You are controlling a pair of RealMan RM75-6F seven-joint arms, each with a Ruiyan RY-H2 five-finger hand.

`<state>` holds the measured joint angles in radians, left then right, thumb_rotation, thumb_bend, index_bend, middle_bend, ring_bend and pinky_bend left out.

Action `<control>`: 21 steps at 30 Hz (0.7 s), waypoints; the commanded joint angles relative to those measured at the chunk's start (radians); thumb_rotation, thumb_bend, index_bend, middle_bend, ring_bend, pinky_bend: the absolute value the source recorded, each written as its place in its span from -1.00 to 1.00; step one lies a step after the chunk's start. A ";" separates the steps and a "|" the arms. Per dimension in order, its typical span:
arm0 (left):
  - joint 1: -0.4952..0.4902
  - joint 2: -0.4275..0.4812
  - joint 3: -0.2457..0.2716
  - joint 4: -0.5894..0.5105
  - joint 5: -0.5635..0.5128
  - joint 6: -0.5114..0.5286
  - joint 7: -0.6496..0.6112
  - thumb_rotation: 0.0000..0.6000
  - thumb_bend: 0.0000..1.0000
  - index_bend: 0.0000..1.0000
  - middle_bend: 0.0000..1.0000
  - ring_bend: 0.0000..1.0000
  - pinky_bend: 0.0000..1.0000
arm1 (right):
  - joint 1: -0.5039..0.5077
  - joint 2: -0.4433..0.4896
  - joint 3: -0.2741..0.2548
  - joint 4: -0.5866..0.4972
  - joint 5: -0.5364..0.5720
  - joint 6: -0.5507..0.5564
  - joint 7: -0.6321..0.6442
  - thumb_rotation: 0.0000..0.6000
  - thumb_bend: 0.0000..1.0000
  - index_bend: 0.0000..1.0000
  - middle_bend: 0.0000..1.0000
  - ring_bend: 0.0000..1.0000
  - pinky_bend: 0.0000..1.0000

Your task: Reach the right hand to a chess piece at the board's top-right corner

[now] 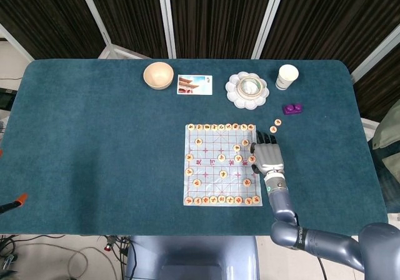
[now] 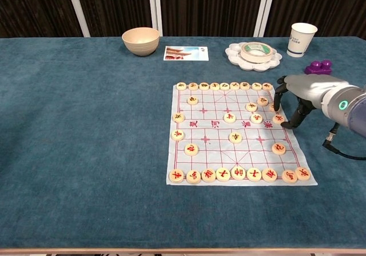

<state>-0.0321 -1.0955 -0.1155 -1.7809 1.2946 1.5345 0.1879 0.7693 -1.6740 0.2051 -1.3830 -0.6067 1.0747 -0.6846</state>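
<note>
A paper chess board (image 1: 215, 149) with round tan pieces lies on the blue table. Its top-right corner piece (image 1: 251, 127) ends the far row, and shows in the chest view too (image 2: 267, 87). My right hand (image 1: 267, 152) stands at the board's right edge, just nearer than that corner. Its fingers (image 2: 278, 99) arch down with spread tips by the edge pieces (image 2: 278, 119) and hold nothing. The corner piece lies a short way beyond the fingertips, untouched. My left hand is just in view at the head view's left edge.
Two loose pieces (image 1: 275, 124) and a purple object (image 1: 292, 109) lie off the board past the hand. Along the far side stand a tan bowl (image 1: 158, 75), a photo card (image 1: 194, 84), a white dish holding a tape roll (image 1: 247, 89) and a paper cup (image 1: 287, 76).
</note>
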 commanded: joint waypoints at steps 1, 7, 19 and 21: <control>0.000 0.000 0.000 0.000 0.000 -0.001 0.000 1.00 -1.00 -0.87 -1.00 -1.00 -1.00 | 0.000 -0.003 0.000 0.003 -0.001 -0.003 -0.001 1.00 -0.24 -0.16 -1.00 -0.91 -0.82; 0.000 0.000 0.001 0.000 0.001 0.000 0.001 1.00 -1.00 -0.87 -1.00 -1.00 -1.00 | 0.001 -0.011 0.002 0.015 0.000 -0.008 -0.006 1.00 -0.25 -0.16 -1.00 -0.91 -0.82; -0.002 -0.003 0.001 0.002 -0.001 0.000 0.006 1.00 -1.00 -0.87 -1.00 -1.00 -1.00 | 0.001 -0.018 0.009 0.032 0.004 -0.014 -0.008 1.00 -0.24 -0.10 -1.00 -0.91 -0.82; -0.001 -0.003 0.000 0.002 -0.002 0.000 0.006 1.00 -1.00 -0.87 -1.00 -1.00 -1.00 | 0.001 -0.019 0.010 0.032 0.006 -0.017 -0.009 1.00 -0.25 -0.10 -1.00 -0.91 -0.82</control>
<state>-0.0334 -1.0988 -0.1156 -1.7787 1.2928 1.5350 0.1944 0.7702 -1.6927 0.2147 -1.3509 -0.6005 1.0578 -0.6932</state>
